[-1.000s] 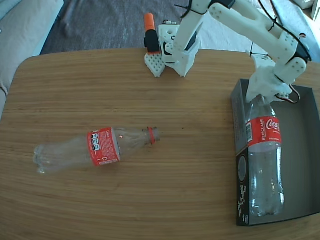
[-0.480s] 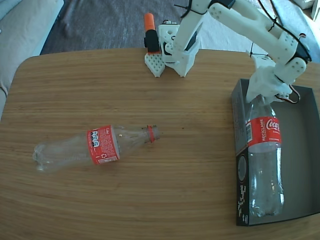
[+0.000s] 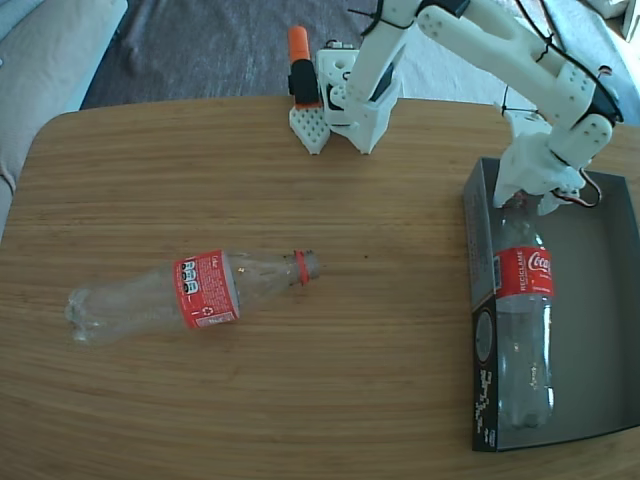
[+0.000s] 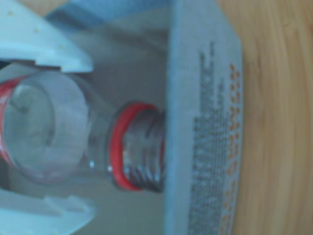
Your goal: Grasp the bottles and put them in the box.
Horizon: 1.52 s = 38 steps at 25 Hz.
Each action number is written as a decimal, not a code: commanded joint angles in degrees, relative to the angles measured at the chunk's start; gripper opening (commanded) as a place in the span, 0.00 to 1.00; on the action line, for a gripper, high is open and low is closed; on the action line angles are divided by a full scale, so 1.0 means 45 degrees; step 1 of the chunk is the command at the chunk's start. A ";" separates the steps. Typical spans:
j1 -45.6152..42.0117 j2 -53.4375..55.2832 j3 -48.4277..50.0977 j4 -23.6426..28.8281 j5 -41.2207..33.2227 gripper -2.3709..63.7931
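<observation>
A rounded wooden table (image 3: pixel 330 390) stands over grey carpet (image 3: pixel 200 45). One Coca-Cola bottle (image 3: pixel 524 320) lies inside the cardboard box (image 3: pixel 600 330), the gripper (image 3: pixel 525 200) spread around its shoulder; the other bottle (image 3: pixel 190 293) lies well left of the box.

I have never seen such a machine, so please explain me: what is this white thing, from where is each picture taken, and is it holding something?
The white thing is a small robot arm bolted at the table's far edge. The fixed view looks down on the table; the wrist view comes from a camera on the gripper. One clear bottle lies on the wood. Another bottle lies inside the cardboard box, its neck by the box's far wall. The white fingers sit on either side of this bottle's shoulder, seemingly apart, so the bottle looks released.
</observation>
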<state>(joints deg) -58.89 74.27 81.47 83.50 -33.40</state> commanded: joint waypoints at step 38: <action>0.9141 0.5781 -0.0527 0.3203 0.4570 0.51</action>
<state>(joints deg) -18.11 95.19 77.87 94.31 -14.24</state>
